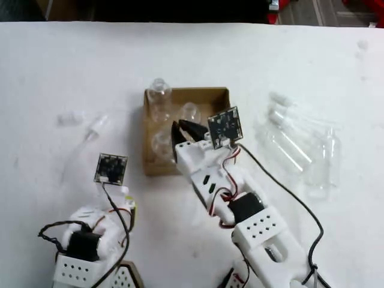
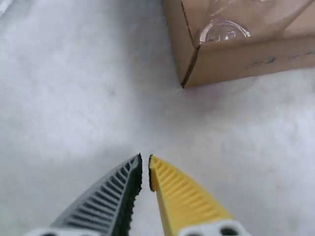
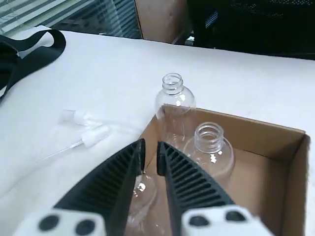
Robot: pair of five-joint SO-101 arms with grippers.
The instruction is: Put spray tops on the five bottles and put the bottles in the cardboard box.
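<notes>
I've got the white table (image 1: 72, 60) filling the high view, and my two arms come up from the bottom edge: the right arm (image 1: 252, 222) slanting to the centre, the left arm (image 1: 84, 240) tucked in the lower left corner.

Cardboard box (image 1: 216, 93) sits open at the centre of the frame. The right gripper (image 1: 183, 131) hangs over its lower half. In its own wrist view the right gripper (image 3: 150, 145) has the black fingers drawn nearly together, just a thin slit, nothing pinched.

The left gripper (image 2: 145, 158) is low over bare table just off a corner of the box (image 2: 236, 59). Grey and yellow tips are all but touching, holding nothing.

Loose bottles (image 1: 300, 150) lie in a clear heap at the right of the frame, well apart from the box.

The corner bottle (image 1: 159, 91) stands upright at the box's upper left corner, neck open; inside or just outside the wall, I can't tell. The middle bottle (image 1: 191, 112) stands in the box, uncapped. The near bottle (image 1: 162, 144) is in the box too, just beside the right gripper.

Two spray tops (image 1: 69, 118) (image 1: 96, 126) lie at left centre, near each other
</notes>
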